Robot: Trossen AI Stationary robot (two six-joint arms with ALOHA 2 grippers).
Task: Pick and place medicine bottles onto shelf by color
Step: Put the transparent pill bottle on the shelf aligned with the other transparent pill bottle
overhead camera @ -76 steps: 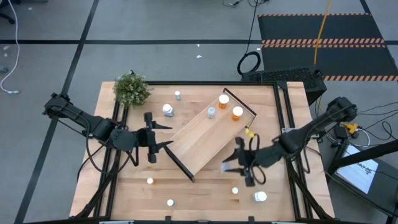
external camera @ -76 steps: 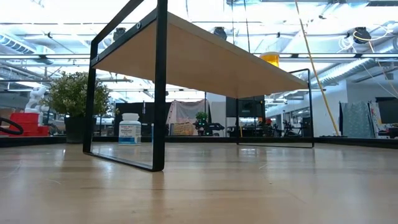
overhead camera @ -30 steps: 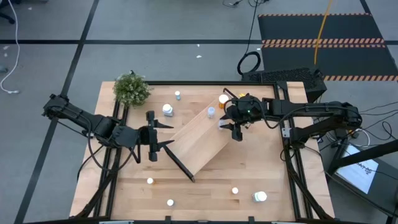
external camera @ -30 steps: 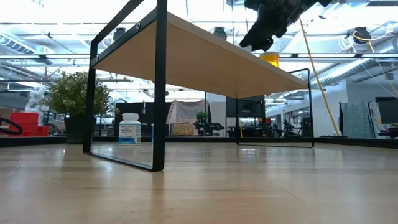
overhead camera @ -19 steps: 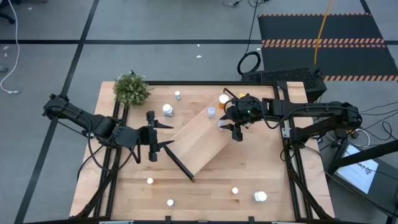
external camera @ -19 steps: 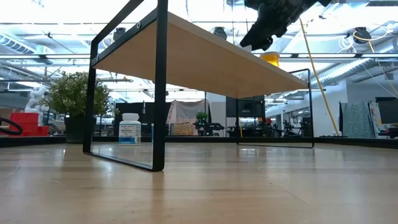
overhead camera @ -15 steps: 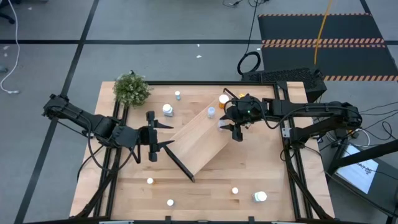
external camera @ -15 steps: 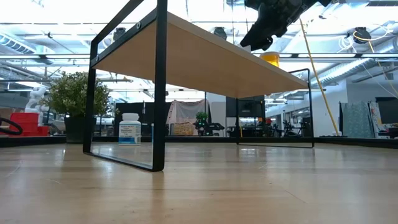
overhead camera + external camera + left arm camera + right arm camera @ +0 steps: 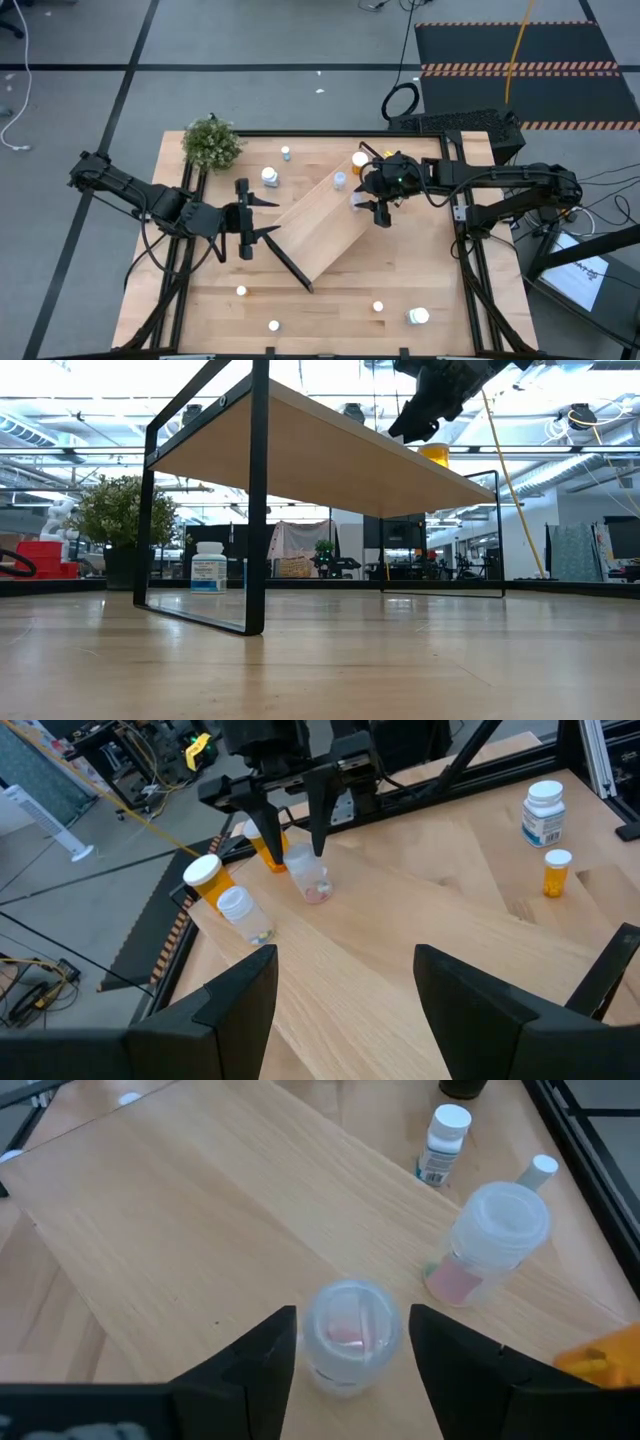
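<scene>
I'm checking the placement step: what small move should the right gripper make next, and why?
Probably lift straight up. The right gripper has open fingers on either side of a clear bottle that stands upright on the shelf, beside another clear bottle, so sideways motion could tip either one.
</scene>
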